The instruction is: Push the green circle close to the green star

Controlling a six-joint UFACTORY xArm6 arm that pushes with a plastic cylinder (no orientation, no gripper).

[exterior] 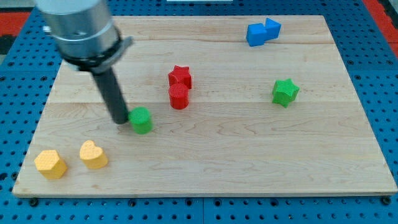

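Note:
The green circle (pixel 142 120) lies on the wooden board left of centre. The green star (pixel 285 92) lies far off toward the view's right, slightly higher. My tip (pixel 120 120) stands on the board right against the green circle's left side. The dark rod rises from it up and to the left into the grey arm body (pixel 78 28).
A red star (pixel 180 76) and a red circle (pixel 179 96) sit together just up and right of the green circle. Two blue blocks (pixel 262 32) lie at the top right. A yellow hexagon (pixel 50 163) and a yellow heart (pixel 92 155) lie at the bottom left.

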